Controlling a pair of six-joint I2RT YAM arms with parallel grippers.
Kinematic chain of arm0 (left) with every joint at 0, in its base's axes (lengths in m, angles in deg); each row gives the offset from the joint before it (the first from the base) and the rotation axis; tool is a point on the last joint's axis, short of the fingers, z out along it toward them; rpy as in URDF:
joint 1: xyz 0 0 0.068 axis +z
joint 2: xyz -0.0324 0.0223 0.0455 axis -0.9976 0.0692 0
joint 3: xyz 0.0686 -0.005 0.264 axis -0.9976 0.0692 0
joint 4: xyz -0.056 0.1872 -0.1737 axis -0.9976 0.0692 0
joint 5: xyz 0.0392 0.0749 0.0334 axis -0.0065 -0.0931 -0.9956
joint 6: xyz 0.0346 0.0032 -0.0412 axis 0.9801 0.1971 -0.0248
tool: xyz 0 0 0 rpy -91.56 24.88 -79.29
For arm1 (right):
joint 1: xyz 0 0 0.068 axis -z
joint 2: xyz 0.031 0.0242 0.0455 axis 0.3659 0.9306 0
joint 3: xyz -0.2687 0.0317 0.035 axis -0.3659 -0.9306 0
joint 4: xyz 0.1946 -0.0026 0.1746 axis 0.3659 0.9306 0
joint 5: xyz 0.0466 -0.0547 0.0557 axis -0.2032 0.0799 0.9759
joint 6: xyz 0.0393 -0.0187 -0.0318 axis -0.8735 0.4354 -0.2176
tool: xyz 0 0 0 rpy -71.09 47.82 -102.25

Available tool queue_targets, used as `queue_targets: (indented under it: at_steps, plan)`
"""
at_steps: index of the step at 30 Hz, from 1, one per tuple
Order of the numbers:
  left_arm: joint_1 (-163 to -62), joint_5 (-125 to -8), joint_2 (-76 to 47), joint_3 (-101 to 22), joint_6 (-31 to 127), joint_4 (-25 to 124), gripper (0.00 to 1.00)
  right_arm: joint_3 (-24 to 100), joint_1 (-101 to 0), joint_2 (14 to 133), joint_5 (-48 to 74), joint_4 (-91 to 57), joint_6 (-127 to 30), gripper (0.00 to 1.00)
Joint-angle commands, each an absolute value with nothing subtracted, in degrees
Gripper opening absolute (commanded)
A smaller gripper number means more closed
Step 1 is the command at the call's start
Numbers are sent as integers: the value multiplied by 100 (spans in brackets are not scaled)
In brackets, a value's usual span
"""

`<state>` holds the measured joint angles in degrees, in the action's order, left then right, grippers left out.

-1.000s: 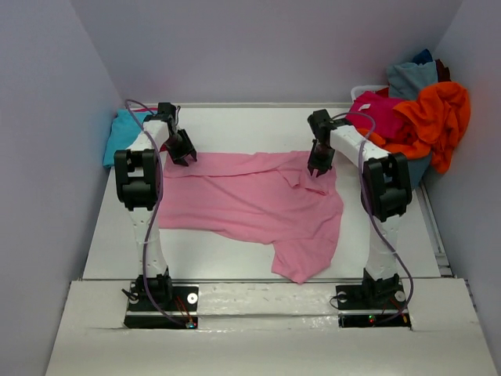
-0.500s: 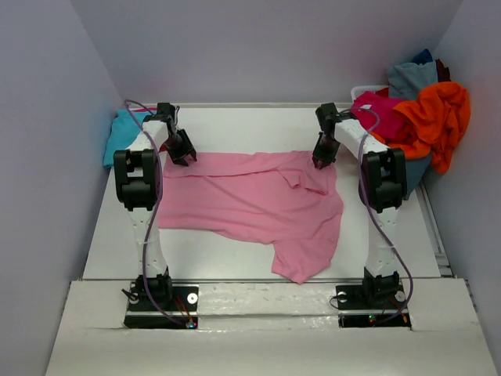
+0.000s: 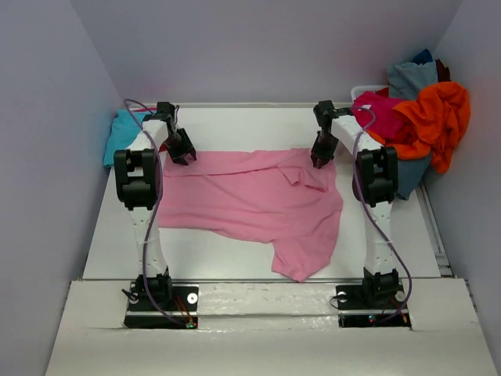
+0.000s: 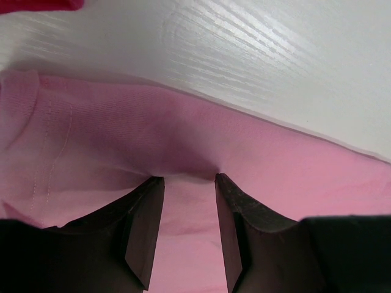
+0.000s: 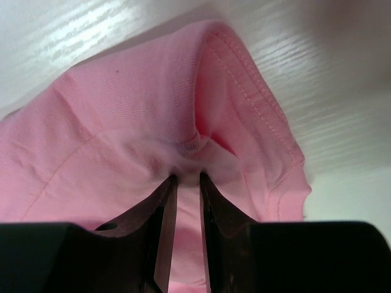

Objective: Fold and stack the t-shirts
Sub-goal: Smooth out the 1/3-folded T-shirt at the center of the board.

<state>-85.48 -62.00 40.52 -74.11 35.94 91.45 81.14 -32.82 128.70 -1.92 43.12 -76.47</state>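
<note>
The light pink t-shirt (image 3: 250, 200) lies spread across the table (image 3: 235, 125), one sleeve trailing toward the near edge. My left gripper (image 3: 182, 150) sits at its far left corner. In the left wrist view the jaws (image 4: 188, 178) stand partly apart with pink cloth (image 4: 110, 134) lying nearly flat beneath them. My right gripper (image 3: 322, 155) is at the far right corner. Its narrow jaws (image 5: 187, 177) pinch a puckered fold of the shirt (image 5: 134, 104) near a stitched hem. The shirt's far edge runs fairly straight between the two grippers.
A turquoise shirt (image 3: 119, 133) lies folded at the far left by the wall. At the far right, magenta (image 3: 379, 112), orange (image 3: 438, 117) and grey-blue (image 3: 411, 78) shirts are heaped over a white bin rim (image 3: 368, 88). Walls close in on three sides.
My right gripper has moved toward the far edge, taking the shirt's right corner with it and drawing the far edge straighter. The left gripper has stayed put.
</note>
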Motion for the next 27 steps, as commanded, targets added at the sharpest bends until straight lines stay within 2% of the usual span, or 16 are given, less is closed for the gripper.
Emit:
queue_targets:
  at_steps: [1, 7, 19, 27]
  plan:
    - [-8463, -6510, 4303, -7615, 3736, 9106, 53, 8520, -3026, 13336, -625, 4339, -7721, 28]
    - [-8463, -6555, 4241, -7852, 3710, 8781, 57, 8810, -2780, 13398, -749, 4137, -7590, 28]
    - [-8463, -6168, 4566, -8801, 3464, 8297, 58, 9497, -2674, 13582, -740, 3803, -6983, 28]
    - [-8577, -6300, 4118, -8469, 3552, 8060, 58, 9497, -2674, 13178, -538, 3846, -6930, 30]
